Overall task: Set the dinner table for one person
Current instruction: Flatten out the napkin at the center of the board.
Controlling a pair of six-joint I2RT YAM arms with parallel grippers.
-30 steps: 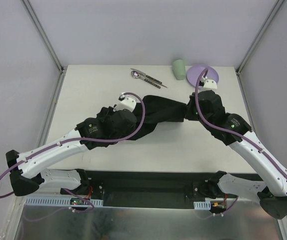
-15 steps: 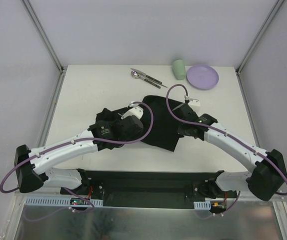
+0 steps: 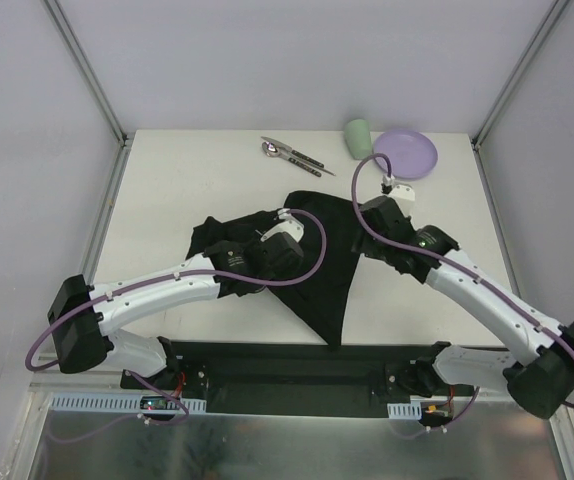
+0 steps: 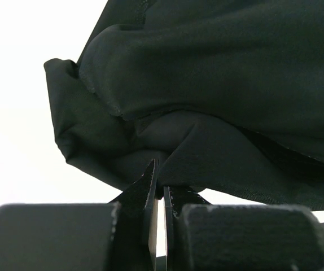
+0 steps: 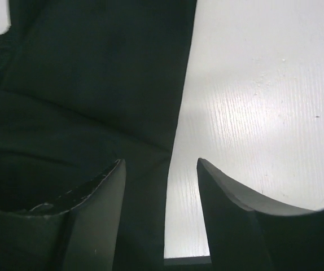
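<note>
Left gripper (image 4: 157, 169) pinches the crumpled black mat (image 3: 322, 260) at centre; right gripper (image 5: 161, 164), jaws apart, overhangs its right edge.

The table (image 3: 167, 200) is lit evenly and softly from above in the top view, and only faint shadows are cast. In the left wrist view it is blown out to plain white, while the black cloth (image 4: 235, 84) is left dim. The left gripper (image 4: 158, 176) and right gripper (image 5: 161, 162) are rendered sharp. A streaky sheen is seen in the right wrist view.
</note>
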